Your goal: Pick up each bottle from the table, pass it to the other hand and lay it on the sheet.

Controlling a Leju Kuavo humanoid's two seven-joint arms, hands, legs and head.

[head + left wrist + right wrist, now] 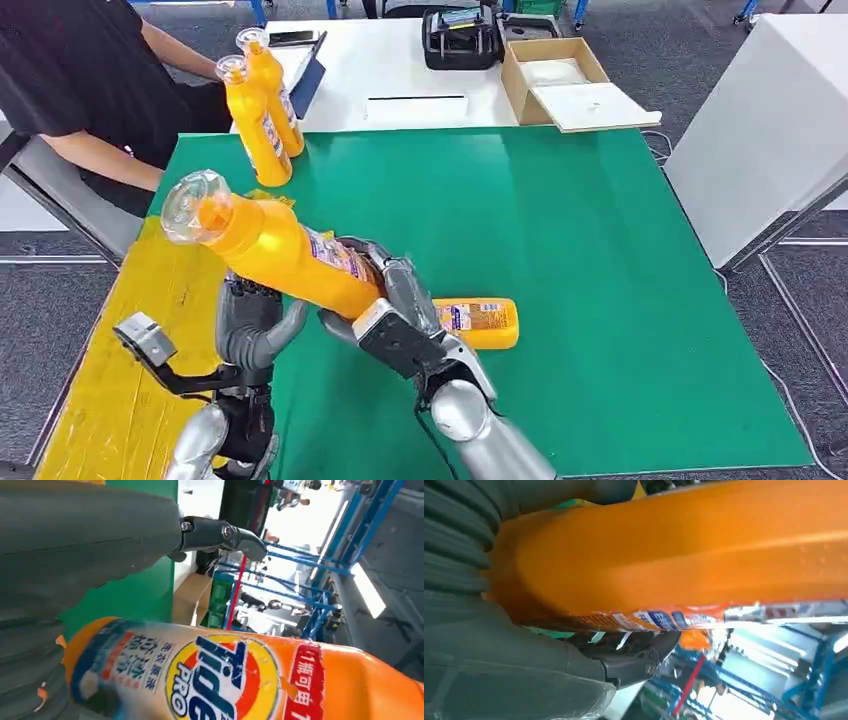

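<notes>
Held bottle (275, 250): orange, clear cap; tilted above the near left part of the green surface (560, 250), cap end raised toward the yellow sheet (120, 380), base end low toward the robot's right. The left wrist view shows its printed label (220, 680) close up; the right wrist view shows its plain orange side (684, 555).
Right hand (395, 320): wrapped around the lower body of the held bottle; fingers (405, 285) closed over it from the far side, thumb under it. It carries the bottle.
Left hand (255, 320): just under the held bottle's middle, palm up, fingers (245, 295) spread and partly curled. Whether they touch the bottle I cannot tell; no grip is visible. In the left wrist view a dark finger (220, 532) sticks out straight, apart from the bottle.
Lying bottle (478, 322): on its side on the green surface, just beyond the right hand, partly hidden by it.
Standing bottles (262, 115): two, upright, side by side at the far left corner of the green surface, touching or nearly so.
Sheet: yellow, along the left edge of the green surface.
Person (90, 90): dark top, seated at the far left, an arm near the standing bottles.
White surface (400, 70): behind the green one, with an open cardboard box (555, 80) and a black case (460, 40).
</notes>
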